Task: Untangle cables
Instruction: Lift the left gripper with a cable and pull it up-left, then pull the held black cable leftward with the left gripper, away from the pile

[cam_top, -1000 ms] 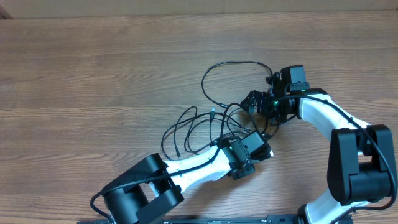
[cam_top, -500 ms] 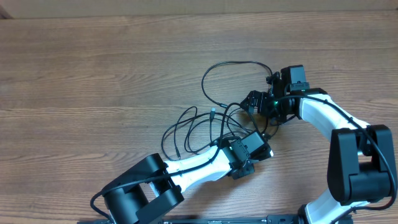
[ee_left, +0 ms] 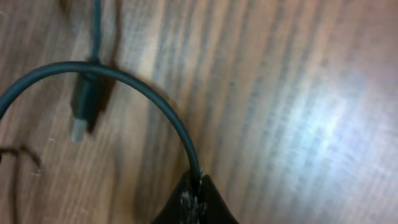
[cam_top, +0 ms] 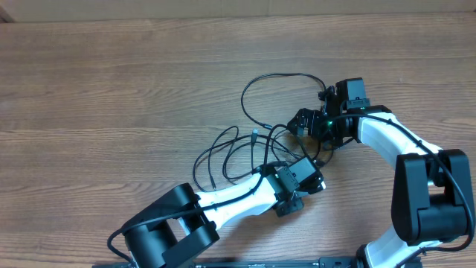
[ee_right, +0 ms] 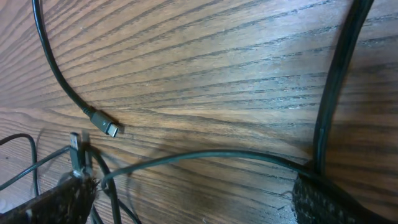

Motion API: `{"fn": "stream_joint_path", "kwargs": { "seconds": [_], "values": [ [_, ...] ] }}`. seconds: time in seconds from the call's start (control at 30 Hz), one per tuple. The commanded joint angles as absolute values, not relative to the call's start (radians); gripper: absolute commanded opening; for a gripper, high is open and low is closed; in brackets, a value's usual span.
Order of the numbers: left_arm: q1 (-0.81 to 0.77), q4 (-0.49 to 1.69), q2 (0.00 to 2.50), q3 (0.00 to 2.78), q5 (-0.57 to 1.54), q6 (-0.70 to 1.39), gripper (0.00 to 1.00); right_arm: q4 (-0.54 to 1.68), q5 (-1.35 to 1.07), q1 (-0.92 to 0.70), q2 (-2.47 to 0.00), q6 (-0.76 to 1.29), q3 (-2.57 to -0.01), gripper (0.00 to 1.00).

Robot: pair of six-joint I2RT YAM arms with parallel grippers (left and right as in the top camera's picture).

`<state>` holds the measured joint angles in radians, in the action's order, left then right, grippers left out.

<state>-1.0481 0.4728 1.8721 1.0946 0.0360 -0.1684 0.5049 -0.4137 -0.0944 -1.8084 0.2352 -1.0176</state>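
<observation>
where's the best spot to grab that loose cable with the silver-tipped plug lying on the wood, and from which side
Probably just behind the plug, on the dark sleeve where the cable stiffens. Come straight down from above, closing across the cord: it lies flat on the bare table, apart from the tangle, so both sides look free.

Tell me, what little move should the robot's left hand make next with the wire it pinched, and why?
Probably a slow, gentle pull away from the tangle. The left hand is shut on one black cable, which arcs across another cable near its silver-tipped plug. The right hand is open, gripping nothing, so a small pull may show which loops that cable crosses.
</observation>
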Motion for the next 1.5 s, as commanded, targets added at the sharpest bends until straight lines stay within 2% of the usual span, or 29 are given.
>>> {"fn": "stream_joint_path", "kwargs": {
  "seconds": [0.0, 0.5, 0.9, 1.03, 1.33, 1.47],
  "values": [
    [-1.030, 0.507, 1.778, 1.148, 0.160, -0.176, 0.04, 0.508, -0.368, -0.096, -1.814, 0.236, -1.018, 1.00],
    [-0.920, 0.688, 1.337, 1.149, 0.138, -0.115, 0.04, 0.507, -0.367, -0.096, -1.814, 0.236, -1.018, 1.00],
    [-0.741, 0.700, 1.048, 1.149, 0.025, 0.113, 0.04, 0.507, -0.367, -0.096, -1.814, 0.236, -1.018, 1.00],
    [-0.704, 0.707, 0.973, 1.149, -0.073, 0.165, 0.04, 0.507, -0.367, -0.096, -1.814, 0.236, -1.018, 1.00],
    [-0.691, 0.844, 0.908, 1.148, -0.476, 0.173, 0.04, 0.507, -0.368, -0.096, -1.814, 0.236, -1.018, 1.00],
    [-0.683, 0.888, 0.919, 1.148, -0.515, 0.173, 0.04, 0.507, -0.368, -0.096, -1.814, 0.236, -1.018, 1.00]
  ]
}}
